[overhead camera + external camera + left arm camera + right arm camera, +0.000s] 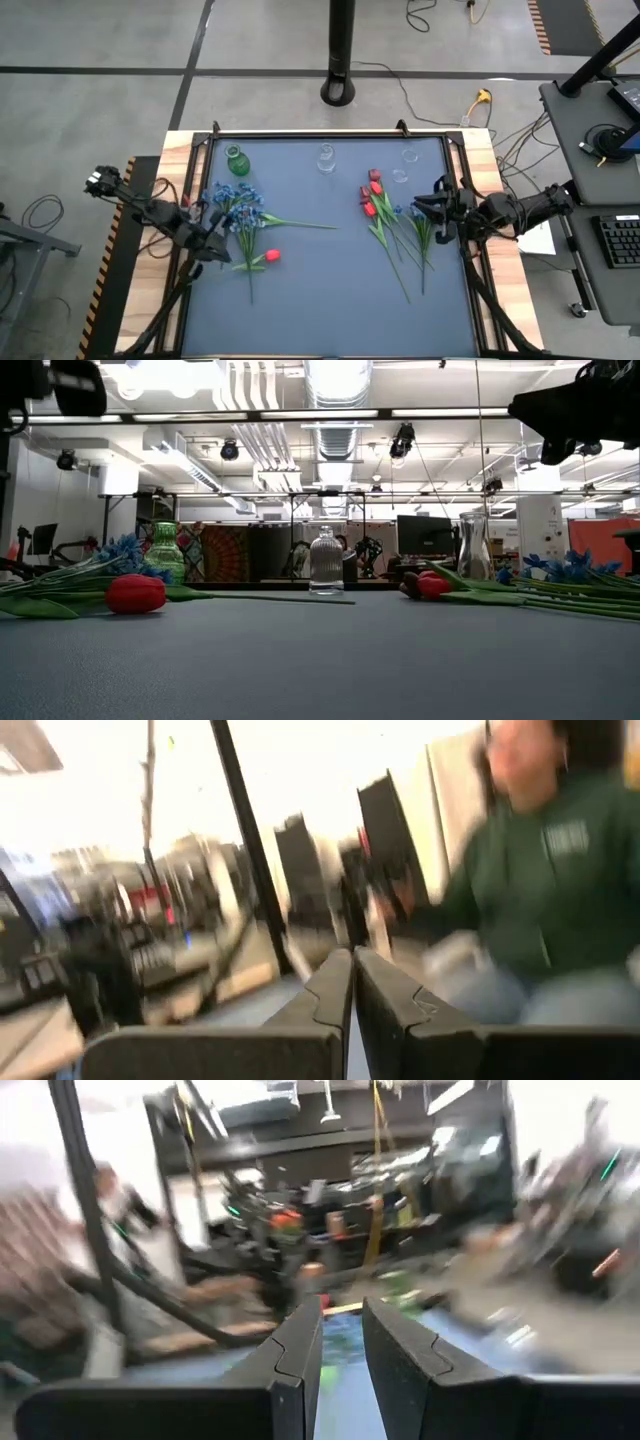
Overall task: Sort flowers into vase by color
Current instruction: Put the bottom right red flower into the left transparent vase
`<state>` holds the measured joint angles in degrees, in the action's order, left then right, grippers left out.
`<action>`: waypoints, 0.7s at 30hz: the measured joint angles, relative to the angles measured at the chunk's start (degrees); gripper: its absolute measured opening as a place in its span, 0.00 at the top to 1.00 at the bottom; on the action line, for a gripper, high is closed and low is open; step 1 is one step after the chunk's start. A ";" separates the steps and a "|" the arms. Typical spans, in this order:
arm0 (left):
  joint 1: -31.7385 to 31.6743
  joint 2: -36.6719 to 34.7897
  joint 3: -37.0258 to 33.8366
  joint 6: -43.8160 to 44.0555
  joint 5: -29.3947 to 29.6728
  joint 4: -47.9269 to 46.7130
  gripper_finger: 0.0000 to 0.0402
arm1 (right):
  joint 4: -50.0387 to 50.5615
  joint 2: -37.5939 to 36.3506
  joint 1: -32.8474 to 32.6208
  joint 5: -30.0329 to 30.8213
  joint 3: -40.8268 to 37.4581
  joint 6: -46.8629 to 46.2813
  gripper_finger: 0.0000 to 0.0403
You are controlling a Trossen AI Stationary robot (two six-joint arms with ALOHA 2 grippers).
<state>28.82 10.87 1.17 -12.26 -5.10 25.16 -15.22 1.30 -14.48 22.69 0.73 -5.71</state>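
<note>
Sorting stage: by my judgement, early; all flowers lie on the bench (330, 300) and none stands in a vase.
Left gripper (212, 250): lower left of the high view, beside the left flower pile; jaws pressed together with nothing between them, as its wrist view shows.
Blue blossoms (238, 205): left-centre of the high view, heaped with green stems; a red tulip bud (271, 256) lies just below them.
Green vase (236, 162): upper left, upright, empty.
Clear vases: ribbed clear vase (326, 158) at upper centre, another clear vase (409, 158) to its right; both upright.
Red tulips (372, 198): right of centre, stems fanned toward the lower right, with a few blue blossoms among them.
Right gripper (438, 212): right of the high view, at the edge of that pile; jaws narrowly apart, and I see no stem between them.
Next move: probably a lowering onto one thin stem, which calls for an exact pinch clear of its neighbours.
</note>
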 joint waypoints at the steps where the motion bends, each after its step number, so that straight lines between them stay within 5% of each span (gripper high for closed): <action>1: 0.00 0.00 0.00 0.42 0.00 2.89 1.00 | -0.04 0.00 0.00 -0.38 0.01 -5.39 0.83; 5: 0.00 0.00 0.00 6.19 -0.02 10.64 1.00 | -0.13 0.01 0.00 -0.58 0.01 -19.85 0.83; 9: 0.00 0.01 0.00 14.64 -0.02 13.04 1.00 | -0.38 0.00 0.00 0.38 0.02 -20.68 0.83; 17: 0.00 0.02 0.00 14.46 0.04 14.34 1.00 | 0.35 0.00 0.00 -3.16 0.02 -19.96 0.83; 21: 0.00 0.42 0.00 12.38 4.92 14.44 1.00 | -0.06 0.05 0.00 -4.47 0.02 -21.13 0.83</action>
<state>28.82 11.30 1.17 0.11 -0.19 39.59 -15.28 1.35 -14.48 18.23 0.75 -26.84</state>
